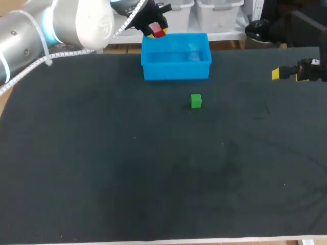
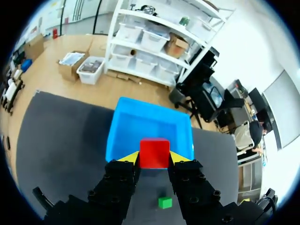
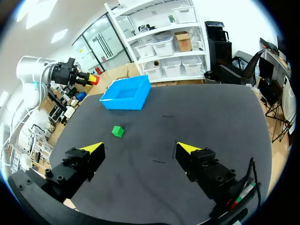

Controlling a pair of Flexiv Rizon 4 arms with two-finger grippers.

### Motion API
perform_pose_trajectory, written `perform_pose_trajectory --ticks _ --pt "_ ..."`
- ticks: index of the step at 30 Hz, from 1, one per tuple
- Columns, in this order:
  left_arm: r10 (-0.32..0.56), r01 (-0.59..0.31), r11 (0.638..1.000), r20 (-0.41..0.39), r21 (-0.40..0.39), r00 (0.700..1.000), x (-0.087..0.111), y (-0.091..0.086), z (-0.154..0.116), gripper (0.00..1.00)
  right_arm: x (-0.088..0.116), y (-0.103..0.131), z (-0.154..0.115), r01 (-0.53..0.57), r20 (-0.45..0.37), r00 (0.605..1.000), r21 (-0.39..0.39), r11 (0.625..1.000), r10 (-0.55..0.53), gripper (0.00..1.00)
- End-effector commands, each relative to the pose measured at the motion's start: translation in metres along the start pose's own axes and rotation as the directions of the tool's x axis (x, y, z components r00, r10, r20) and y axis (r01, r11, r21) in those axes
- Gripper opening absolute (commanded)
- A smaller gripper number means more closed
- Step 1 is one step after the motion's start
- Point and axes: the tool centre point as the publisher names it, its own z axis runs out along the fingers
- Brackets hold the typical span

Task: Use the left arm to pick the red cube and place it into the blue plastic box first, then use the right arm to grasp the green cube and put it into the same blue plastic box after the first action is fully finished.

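The left gripper [image 2: 154, 157] sat closest to the lens in its own wrist view. Its two yellow tips pressed on opposite side faces of the red cube [image 2: 154, 153], which was pinched squarely between them. The blue plastic box [image 2: 149, 123] lay just ahead of and beneath the fingers. The green cube [image 2: 164, 202] rested on the dark table [image 1: 102, 153] below and behind them, apart from the box.

The red cube looked small, rigid and probably light, with flat, smooth faces. A pinch centred on two parallel faces, as here, should hold it without crushing it. An off-centre grip would likely let it twist. The green cube appeared to be the same sort of block, best taken from above across two opposite sides.

The right gripper [image 3: 140, 148] had its fingers spread wide with nothing between them, and the green cube lay well ahead of it.

The left wrist view alone showed both pads in contact with the red cube. The head view hid that contact but showed the cube raised near the box's far corner. Neither view settled whether it hung over the box's inside or over its rim. The right wrist view showed the empty gap between the right fingers, which the head view left unclear.
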Motion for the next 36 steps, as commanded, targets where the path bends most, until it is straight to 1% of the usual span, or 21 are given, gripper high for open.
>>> perform_pose_trajectory --ticks 1,5,7,8,14,18,21,22,23,24,30,36 --pt "-0.018 0.017 1.0 -0.026 -0.014 1.0 -0.01 0.003 0.024 0.0 0.0 0.0 0.0 0.0 -0.001 1.0 0.0 1.0 0.0 1.0" --pt "-0.025 0.023 0.999 -0.05 -0.034 0.998 -0.009 0.008 0.041 0.0 0.0 0.0 0.0 0.0 -0.001 1.0 0.0 1.0 0.0 1.0" --pt "-0.026 0.025 0.999 -0.051 -0.035 0.998 -0.009 0.009 0.042 0.0 0.0 0.0 0.0 0.0 -0.001 1.0 0.0 1.0 0.0 1.0" --pt "-0.038 0.035 0.998 -0.061 -0.045 0.997 -0.009 0.012 0.05 0.0 0.0 0.0 0.0 0.0 -0.001 1.0 0.0 1.0 0.0 1.0" --pt "-0.052 0.047 0.997 -0.081 -0.063 0.995 -0.009 0.02 0.068 0.0 0.0 0.0 0.0 0.0 -0.001 1.0 0.0 1.0 0.0 1.0" --pt "-0.054 0.047 0.996 -0.093 -0.071 0.994 -0.009 0.021 0.079 0.0 0.0 0.0 0.0 0.0 -0.001 1.0 0.0 1.0 0.0 1.0" --pt "-0.056 0.049 0.996 -0.098 -0.074 0.994 -0.009 0.02 0.081 0.0 0.0 0.0 0.0 0.0 -0.001 1.0 0.0 1.0 0.0 1.0" --pt "-0.058 0.051 0.996 -0.1 -0.076 0.993 -0.01 0.02 0.083 0.3 0.0 0.0 0.0 0.0 -0.001 1.0 0.0 1.0 0.0 1.0" --pt "-0.059 0.052 0.996 -0.1 -0.077 0.993 -0.011 0.02 0.084 0.95 0.0 0.0 0.0 0.0 -0.001 1.0 0.0 1.0 0.0 1.0" --pt "-0.06 0.053 0.996 -0.101 -0.077 0.993 -0.012 0.02 0.085 1.0 0.0 0.0 0.0 0.0 -0.001 1.0 0.0 1.0 0.0 1.0" --pt "-0.037 0.03 0.997 -0.097 -0.073 0.995 -0.015 0.016 0.082 1.0 0.0 0.0 0.0 0.0 -0.001 1.0 0.0 1.0 0.0 1.0" --pt "0.033 -0.039 0.997 -0.088 -0.067 0.996 -0.011 0.01 0.068 1.0 0.0 0.0 0.0 0.0 -0.001 1.0 0.0 1.0 0.0 1.0"
